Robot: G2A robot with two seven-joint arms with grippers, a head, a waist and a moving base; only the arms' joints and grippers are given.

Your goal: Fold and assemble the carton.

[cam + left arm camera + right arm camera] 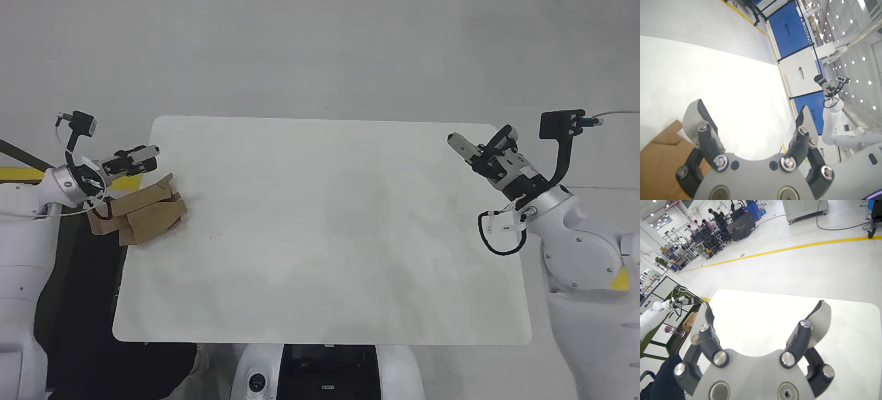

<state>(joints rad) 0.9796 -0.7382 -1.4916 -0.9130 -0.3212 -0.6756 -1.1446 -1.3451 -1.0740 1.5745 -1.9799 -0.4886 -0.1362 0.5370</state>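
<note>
Top view first: the carton (140, 212) lies as crumpled brown flaps at the left edge of the bench (320, 230), and part of it seems to hang out past that edge. It is not yet a box by any reading, so I'd judge the job to be at its very start.

The left gripper (152, 155) hovers just beside the carton, on its far side and above it, touching nothing. In the left wrist view that gripper (751, 113) has its fingers (706, 115) spread wide with only white bench between them, and the carton (662, 155) sits off to one side rather than between the pads. Spread that way, it looks ready for a grab, and it is the arm close enough to make one.

Over at the opposite end, the right gripper (455, 140) hangs above the far right corner, well apart from the cardboard. Its own wrist view shows the right gripper (762, 311) with fingers splayed too, nothing pinched, and the carton (690, 318) small across the bench. Parked there, it leaves the middle free, likely the best spot for folding.
</note>
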